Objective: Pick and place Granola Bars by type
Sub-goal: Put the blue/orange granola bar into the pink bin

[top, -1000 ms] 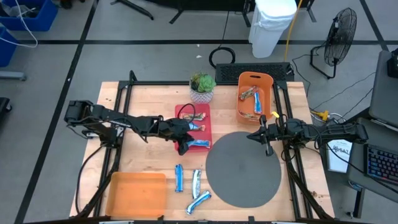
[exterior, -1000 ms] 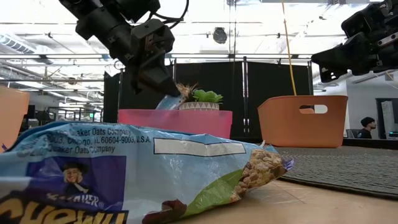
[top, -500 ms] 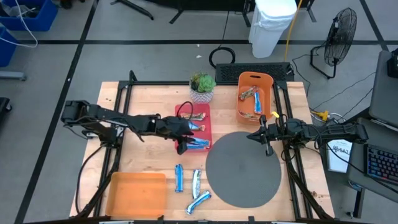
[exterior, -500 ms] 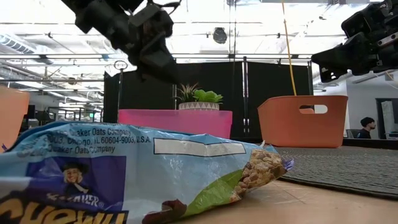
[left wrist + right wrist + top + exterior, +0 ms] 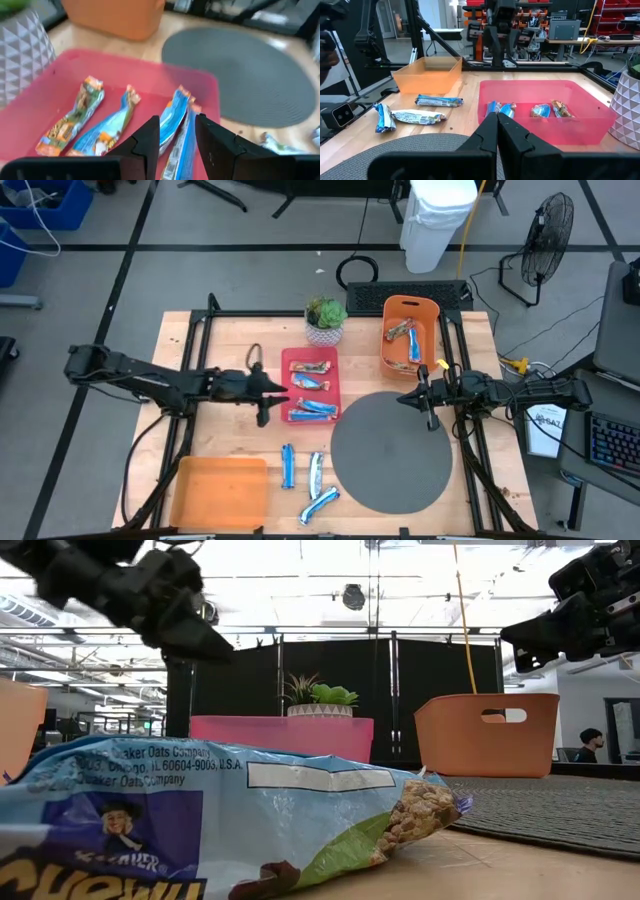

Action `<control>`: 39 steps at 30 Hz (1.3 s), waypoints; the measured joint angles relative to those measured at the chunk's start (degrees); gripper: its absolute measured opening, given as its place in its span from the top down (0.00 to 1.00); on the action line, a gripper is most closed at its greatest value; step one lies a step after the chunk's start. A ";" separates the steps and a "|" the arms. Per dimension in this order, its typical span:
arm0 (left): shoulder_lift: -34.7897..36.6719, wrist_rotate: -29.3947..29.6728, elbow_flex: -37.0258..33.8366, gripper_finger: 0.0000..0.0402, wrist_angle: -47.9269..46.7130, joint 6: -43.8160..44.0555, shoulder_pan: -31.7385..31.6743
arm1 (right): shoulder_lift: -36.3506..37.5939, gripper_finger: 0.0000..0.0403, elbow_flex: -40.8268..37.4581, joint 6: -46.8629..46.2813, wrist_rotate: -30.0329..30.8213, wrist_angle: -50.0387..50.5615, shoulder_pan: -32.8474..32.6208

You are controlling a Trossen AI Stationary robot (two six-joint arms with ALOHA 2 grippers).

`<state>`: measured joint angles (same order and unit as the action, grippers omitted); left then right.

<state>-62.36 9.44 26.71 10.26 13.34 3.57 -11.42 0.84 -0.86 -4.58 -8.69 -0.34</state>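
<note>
Orange tray (image 5: pixel 220 492): sits at the lower left of the high view, on the wood table (image 5: pixel 225 340)

Left gripper (image 5: pixel 280 388): hangs in the middle left of the high view, just beside the left edge of the red tray (image 5: pixel 335 398), tips pointing at it. Fingers (image 5: pixel 150 137) apart, with nothing between them, let go and not touching the tray

Three blue bars (image 5: pixel 316 470): lie on the bare wood below the red tray, between the orange tray and the grey mat (image 5: pixel 392 452). Two straight ones side by side, one bent one lower down. One of these fills the bottom of the low view, a big shiny blue wrapper (image 5: pixel 200 820)

Red tray again: holds four bars in the left wrist view, a brown bar (image 5: pixel 75 117) at the left, a blue bar (image 5: pixel 110 125) next to it, then two more blue ones (image 5: pixel 173 106) close together

Plant pot (image 5: pixel 325 320): stands just above the red tray

Orange bin (image 5: pixel 432 340): sits at the upper right of the table, with a few bars (image 5: pixel 405 330) inside, brown and blue; hard to count

Right gripper (image 5: pixel 405 398): hangs at the right, over the upper right edge of the grey mat, below the orange bin. Fingers (image 5: pixel 487 132) pressed tight together, holding nothing
</note>
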 joint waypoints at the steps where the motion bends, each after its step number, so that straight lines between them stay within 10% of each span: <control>1: 1.89 -0.21 -1.89 0.68 2.18 -0.39 0.01 | -0.02 1.00 0.00 0.00 0.00 0.02 -0.01; 16: 23.10 -7.53 -20.13 0.68 20.92 -3.81 0.02 | -0.02 1.00 0.00 -0.26 0.00 -0.16 -0.01; 39: 28.47 -10.86 -26.15 0.68 24.03 -6.68 0.04 | -0.70 1.00 -0.04 -15.64 0.19 -20.72 -0.16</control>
<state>-33.89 -1.42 0.56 34.29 6.66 3.62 -12.12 0.80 -16.50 -4.39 -29.41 -0.50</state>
